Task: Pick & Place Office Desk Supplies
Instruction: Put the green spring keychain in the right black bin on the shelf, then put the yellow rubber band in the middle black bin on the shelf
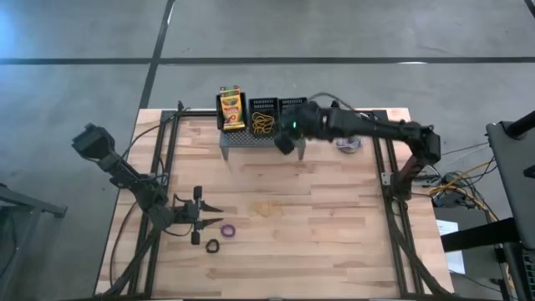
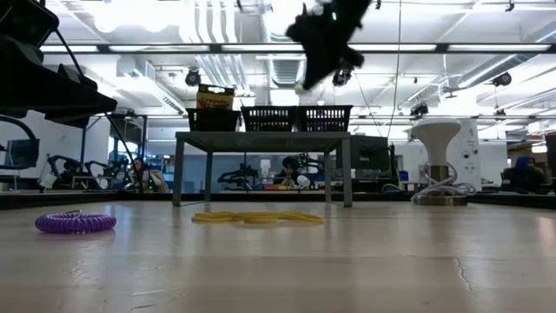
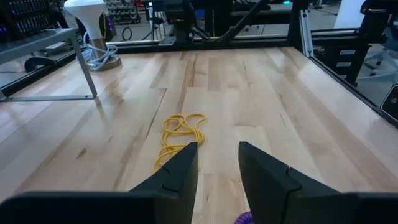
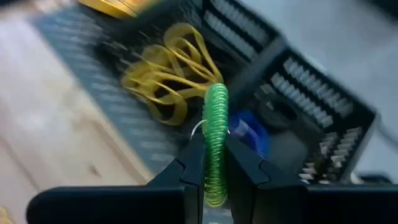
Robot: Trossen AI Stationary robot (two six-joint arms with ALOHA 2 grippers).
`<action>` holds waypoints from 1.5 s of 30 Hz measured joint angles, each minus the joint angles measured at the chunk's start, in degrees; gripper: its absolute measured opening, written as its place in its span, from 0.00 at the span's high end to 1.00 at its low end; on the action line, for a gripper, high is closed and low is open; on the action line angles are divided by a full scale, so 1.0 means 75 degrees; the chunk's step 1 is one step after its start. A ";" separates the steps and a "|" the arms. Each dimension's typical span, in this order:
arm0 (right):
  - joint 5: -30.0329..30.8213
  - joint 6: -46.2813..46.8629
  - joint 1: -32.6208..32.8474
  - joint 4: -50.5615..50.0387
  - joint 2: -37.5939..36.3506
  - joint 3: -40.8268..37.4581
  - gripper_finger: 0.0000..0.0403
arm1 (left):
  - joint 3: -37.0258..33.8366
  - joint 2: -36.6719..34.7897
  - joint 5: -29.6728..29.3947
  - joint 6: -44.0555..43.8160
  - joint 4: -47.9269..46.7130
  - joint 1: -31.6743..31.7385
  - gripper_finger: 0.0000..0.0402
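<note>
My right gripper (image 4: 216, 142) hangs high above the black mesh bins on the grey stand (image 1: 251, 140), shut on a green coiled loop (image 4: 216, 106). The middle bin (image 1: 262, 109) holds yellow bands (image 4: 163, 79). The right-hand bin (image 1: 292, 104) holds a blue loop (image 4: 249, 134). A crayon box (image 1: 230, 109) stands in the left-hand bin. My left gripper (image 3: 217, 155) rests open, low over the table's near left. Yellow bands (image 3: 180, 132) lie on the wood ahead of it. A purple loop (image 1: 227, 228) and a black loop (image 1: 212, 246) lie flat beside it. My right gripper pinches the green coiled loop between its two fingers, one on each flat side of the ring (image 4: 216, 163). The fingers slant down toward the bins. The ring stands edge-on, its upper arc (image 4: 217, 96) sticking out past the fingertips, lifted clear of the bins.
A white round object with a coiled cable (image 2: 437, 143) stands at the table's far right. Black frame rails (image 1: 163, 159) run along both sides of the table. Mostly bare wood lies between the stand and the near edge.
</note>
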 joint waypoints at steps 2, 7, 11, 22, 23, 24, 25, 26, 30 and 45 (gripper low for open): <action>-0.0493 0.0000 -0.0411 -0.0089 0.0096 -0.0012 0.92 | 0.0000 0.0000 0.0000 -0.0003 -0.0016 0.0000 0.70; -0.0990 -0.0092 -0.0767 -0.0175 0.0207 -0.0020 0.92 | 0.0000 0.0000 0.0000 -0.0003 -0.0029 0.0000 0.70; -0.0806 -0.0152 -0.0811 -0.0209 0.0190 -0.0017 0.89 | 0.0000 0.0000 0.0000 -0.0009 -0.0060 -0.0003 0.70; 0.0611 -0.0437 -0.0723 -0.0365 0.0102 -0.0017 0.61 | 0.0000 0.0000 0.0002 -0.0146 -0.0113 -0.0003 0.70; 0.0818 -0.0552 -0.0638 -0.0316 0.0021 -0.0017 0.60 | 0.0000 0.0000 0.0002 -0.0146 -0.0113 -0.0003 0.70; 0.1003 -0.0673 -0.0517 -0.0227 -0.0071 -0.0017 0.59 | 0.0000 0.0000 0.0003 -0.0146 -0.0113 -0.0003 0.70; 0.1147 -0.0759 -0.0367 -0.0119 -0.0184 -0.0017 0.58 | 0.0000 0.0000 0.0003 -0.0146 -0.0113 -0.0003 0.70; 0.1252 -0.0876 -0.0181 -0.0007 -0.0285 -0.0017 0.58 | 0.0000 0.0000 0.0002 -0.0146 -0.0113 -0.0003 0.70; 0.1418 -0.1255 0.0872 0.0405 -0.0426 -0.0012 0.59 | 0.0000 0.0000 0.0002 -0.0146 -0.0115 -0.0002 0.70; 0.0819 -0.0393 0.4794 0.5657 0.1059 -0.3167 0.67 | -0.0003 0.0000 0.0000 -0.0201 -0.0130 0.0000 0.70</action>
